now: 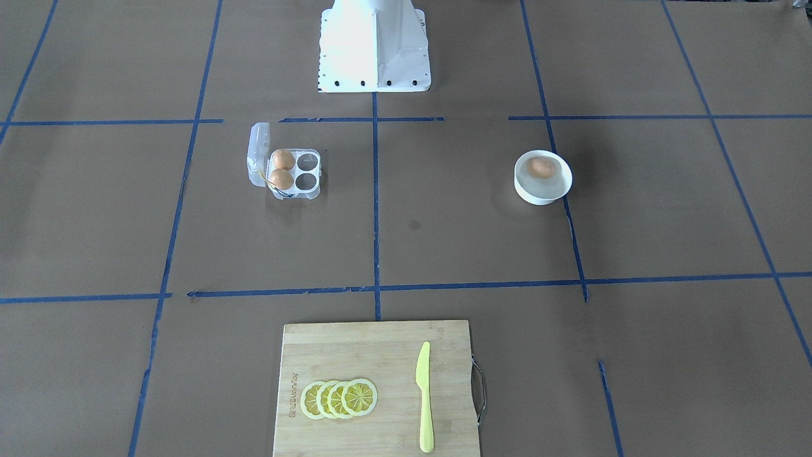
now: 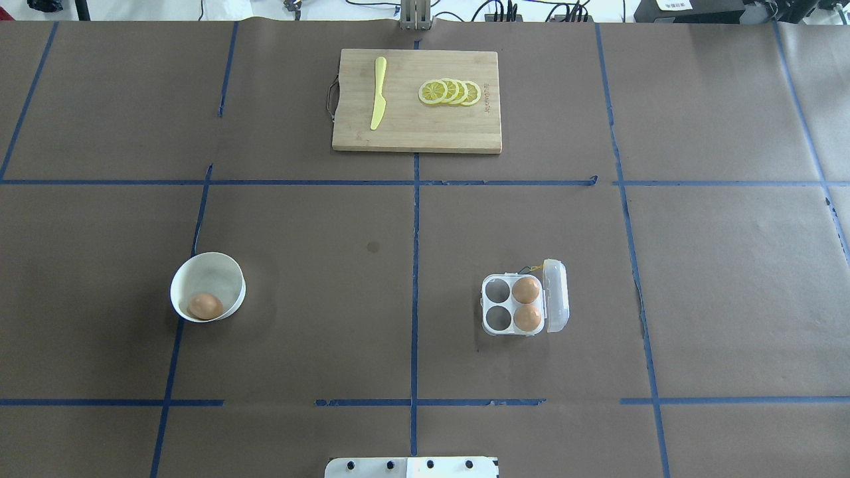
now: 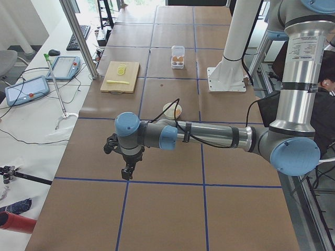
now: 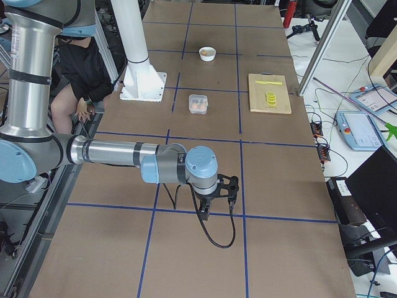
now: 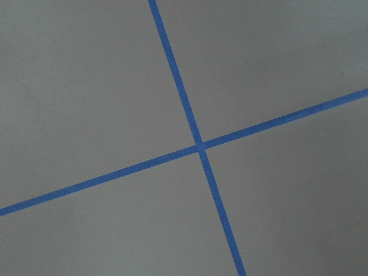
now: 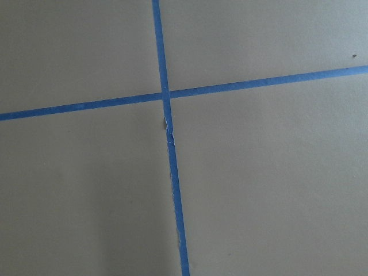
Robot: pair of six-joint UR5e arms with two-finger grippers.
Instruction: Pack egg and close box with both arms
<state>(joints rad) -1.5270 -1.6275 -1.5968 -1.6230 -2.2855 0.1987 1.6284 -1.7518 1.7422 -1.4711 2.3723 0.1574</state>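
Note:
One orange-brown egg lies in a round white bowl on the robot's left side; it also shows in the front view. The clear four-cup box stands on the right side with its lid swung open. Two eggs fill the cups nearest the lid; the other two cups are empty. Both arms are outside the overhead and front views. The left gripper and the right gripper hang over bare table at opposite ends, far from the egg and the box. They are both open.
A bamboo cutting board at the far side carries a yellow knife and several lemon slices. The white robot base stands at the near edge. Blue tape lines cross the brown table cover. Both wrist views show only tape crossings.

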